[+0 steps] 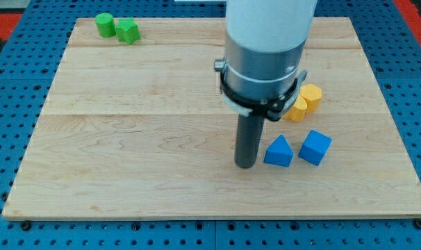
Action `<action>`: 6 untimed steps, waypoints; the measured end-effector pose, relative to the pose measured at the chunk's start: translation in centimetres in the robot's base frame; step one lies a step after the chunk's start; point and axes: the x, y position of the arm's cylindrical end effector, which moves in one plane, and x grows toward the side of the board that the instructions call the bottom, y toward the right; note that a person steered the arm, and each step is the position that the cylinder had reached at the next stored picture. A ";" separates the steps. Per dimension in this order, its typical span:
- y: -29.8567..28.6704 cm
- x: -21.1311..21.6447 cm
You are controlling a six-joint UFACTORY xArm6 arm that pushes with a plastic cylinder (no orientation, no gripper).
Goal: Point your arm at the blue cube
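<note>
Toward the lower right of the wooden board [127,139], my tip [246,165] rested on the surface just left of the blue triangular block [279,151], close to it, though whether the two touched could not be told. The arm's gripper was the dark rod-shaped end, and nothing was grasped or clenched. The blue cube [315,147] lay just beyond that triangular block, nearer the board's right edge and well above its bottom edge, the two blue pieces side by side with a thin gap between them. The main risk, as I judged it, was that a straight move toward the cube would drive the triangular block into it and shove both toward the right edge; stopping where it stood, the tip could also be read as pointing at the wrong blue block. The cube looked a clean mid-blue, sitting slightly turned, with its lighter top face showing. Two yellow blocks [304,102] sat above it, partly hidden by the arm, and two green blocks [117,28] lay far off near the top left corner.
</note>
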 end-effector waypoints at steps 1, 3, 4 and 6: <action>2.4 2.5; -1.1 -5.7; -3.5 -6.7; 1.5 4.6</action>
